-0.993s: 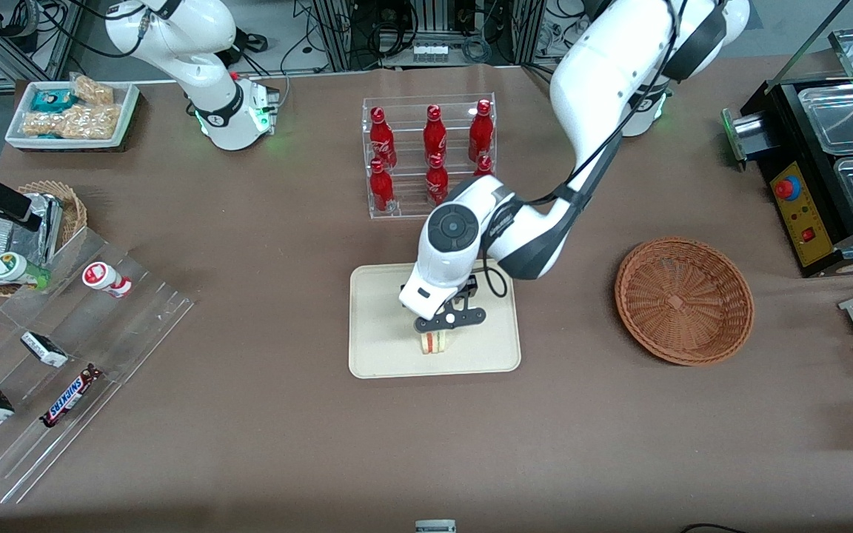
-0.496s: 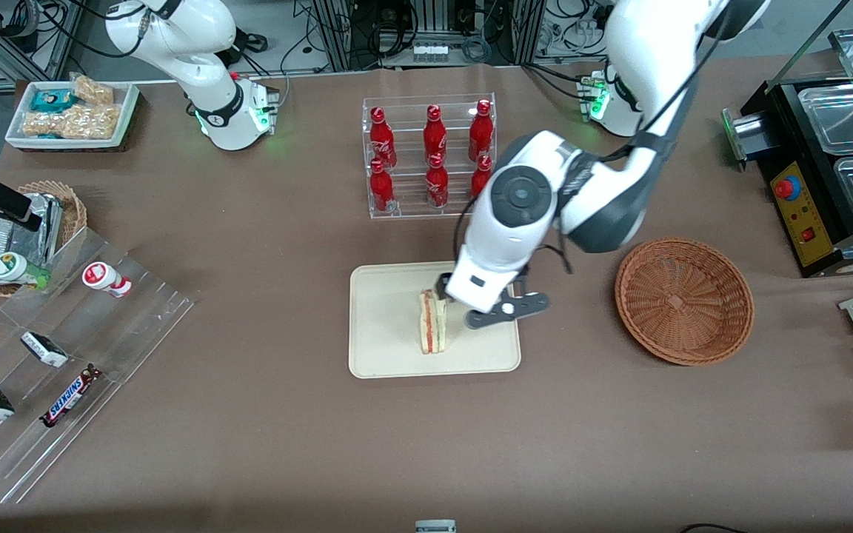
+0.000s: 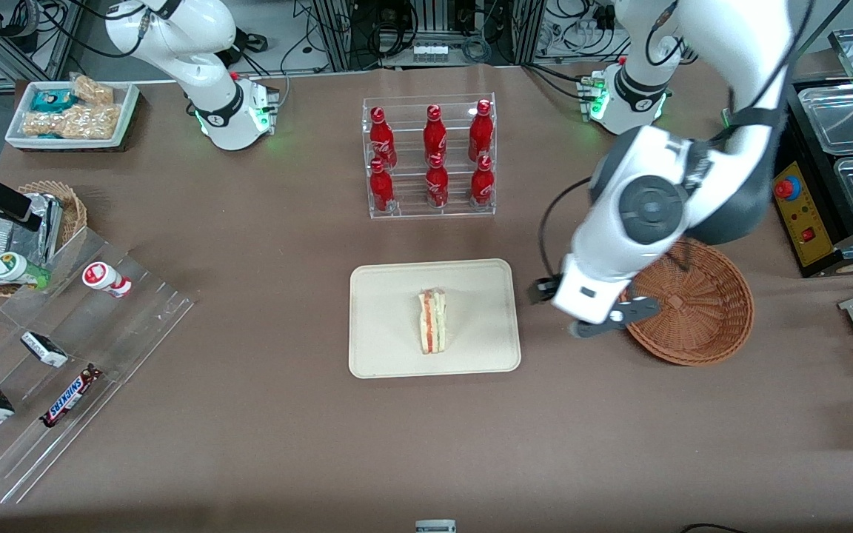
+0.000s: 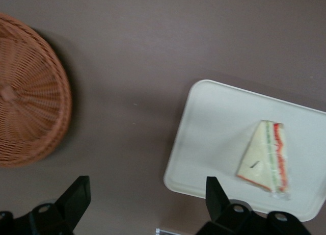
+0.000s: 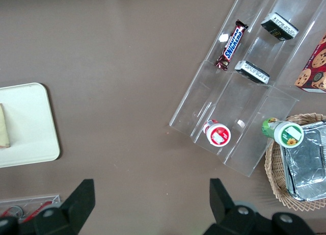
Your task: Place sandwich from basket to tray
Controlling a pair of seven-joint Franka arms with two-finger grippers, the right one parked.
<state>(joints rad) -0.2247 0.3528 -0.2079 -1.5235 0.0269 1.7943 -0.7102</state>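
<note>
The sandwich [image 3: 432, 321] lies on the cream tray [image 3: 389, 296], standing on its crust with its orange-pink and green cut edge up. It also shows in the left wrist view [image 4: 266, 156] on the tray [image 4: 214, 128]. The reddish-brown basket [image 3: 693, 311] holds nothing I can see; its rim shows in the left wrist view [image 4: 28, 97]. My left gripper [image 3: 583, 311] hangs open and empty above the bare table between tray and basket, with the arm overlapping the basket's rim. Its jaws [image 4: 146, 191] stand wide apart over the brown tabletop.
A clear rack of red bottles [image 3: 430, 155] stands farther from the front camera than the tray. A clear stepped shelf with snacks [image 3: 64, 348] and a paler wicker basket [image 3: 27, 229] lie toward the parked arm's end. A black machine [image 3: 826, 170] stands at the working arm's end.
The gripper has let go of the sandwich on the tray, risen and swung away toward the basket. The sandwich stays on the tray.
</note>
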